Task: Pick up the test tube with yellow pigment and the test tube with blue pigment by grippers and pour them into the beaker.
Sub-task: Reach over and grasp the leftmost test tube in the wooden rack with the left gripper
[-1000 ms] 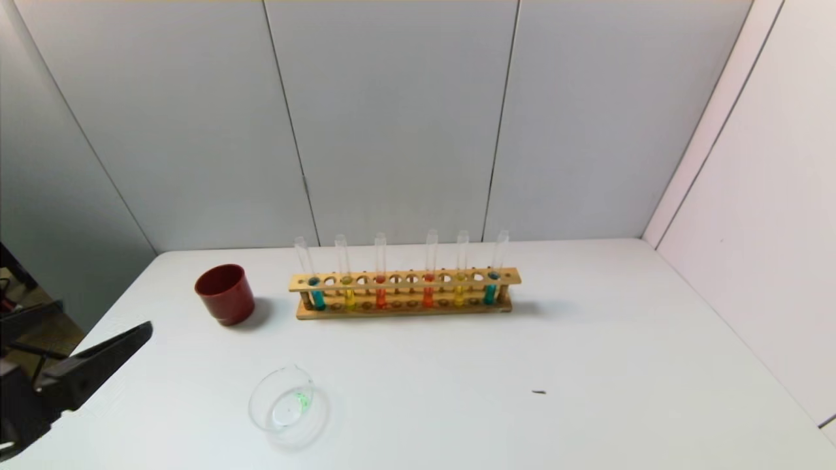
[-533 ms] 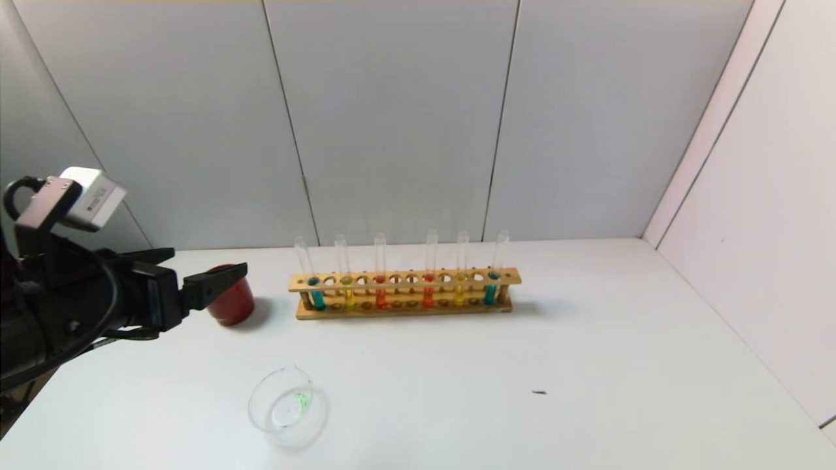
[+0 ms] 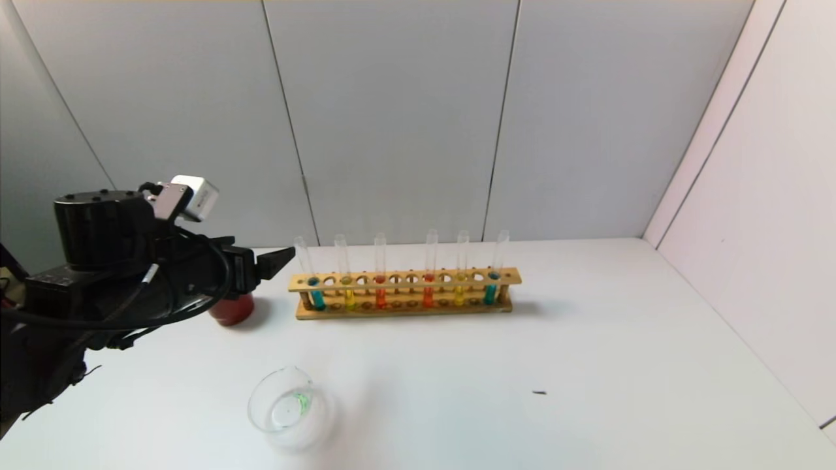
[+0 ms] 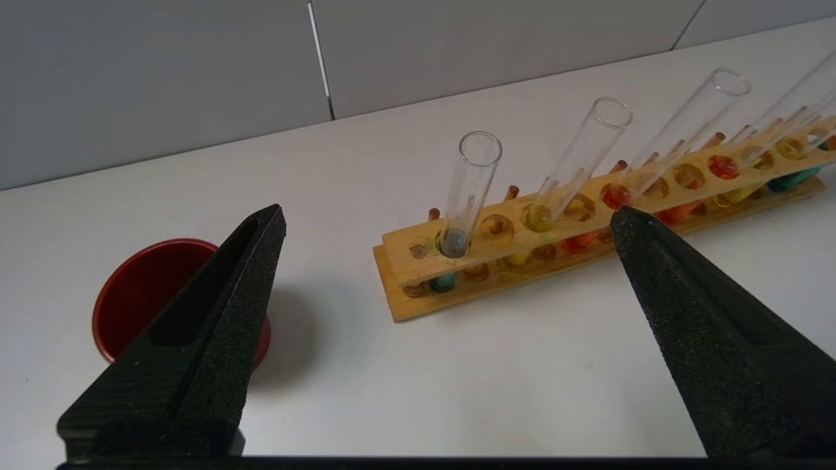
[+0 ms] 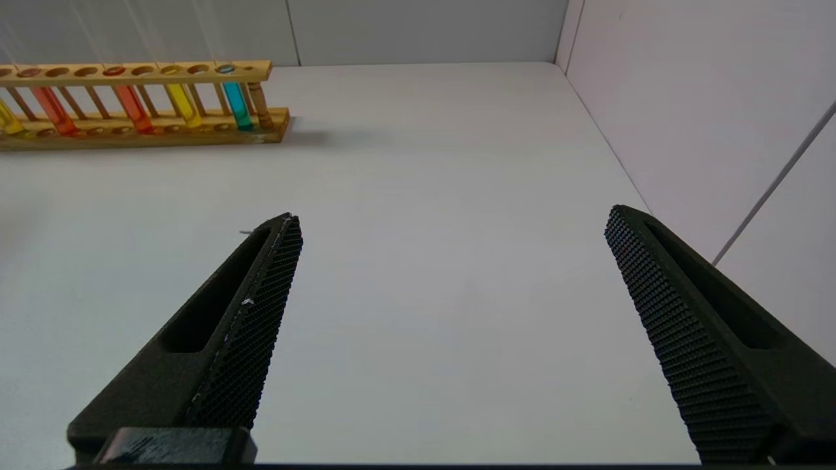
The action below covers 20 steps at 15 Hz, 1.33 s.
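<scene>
back wall [image 3: 392, 117]: plain grey panels, pretty flat looking, thin dark vertical seams splitting it into sections

right wall [image 3: 771, 215]: paler, kinda pinkish-white, runs at an angle along the bench's right edge, one thin seam in it too

left wall [image 3: 39, 170]: darker grey panel, sits in shade

bench [image 3: 588, 365]: big matte white top, butts right up against the back and right walls, tiny dark speck [image 3: 539, 392] lying on it toward the right

light: soft and even from above, only faint blurry shadows on the bench
</scene>
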Each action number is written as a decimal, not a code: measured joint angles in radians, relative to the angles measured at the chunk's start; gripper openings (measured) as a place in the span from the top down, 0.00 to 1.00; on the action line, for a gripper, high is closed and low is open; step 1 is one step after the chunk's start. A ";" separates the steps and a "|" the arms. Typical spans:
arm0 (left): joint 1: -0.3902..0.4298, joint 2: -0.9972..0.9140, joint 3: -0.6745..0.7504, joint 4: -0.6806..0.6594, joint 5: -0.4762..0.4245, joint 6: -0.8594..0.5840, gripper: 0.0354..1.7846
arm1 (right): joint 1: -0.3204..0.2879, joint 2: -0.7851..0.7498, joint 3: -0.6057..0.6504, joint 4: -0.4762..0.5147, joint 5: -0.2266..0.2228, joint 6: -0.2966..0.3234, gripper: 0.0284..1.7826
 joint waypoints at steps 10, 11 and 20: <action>-0.001 0.279 -0.085 -0.175 0.062 -0.041 0.02 | 0.000 0.000 0.000 0.000 0.000 0.000 0.05; -0.001 0.291 -0.098 -0.175 0.061 -0.041 0.02 | 0.000 0.000 0.000 0.000 0.000 0.000 0.05; -0.057 0.328 -0.134 -0.177 0.064 -0.049 0.02 | 0.000 0.000 0.000 0.000 0.000 0.000 0.05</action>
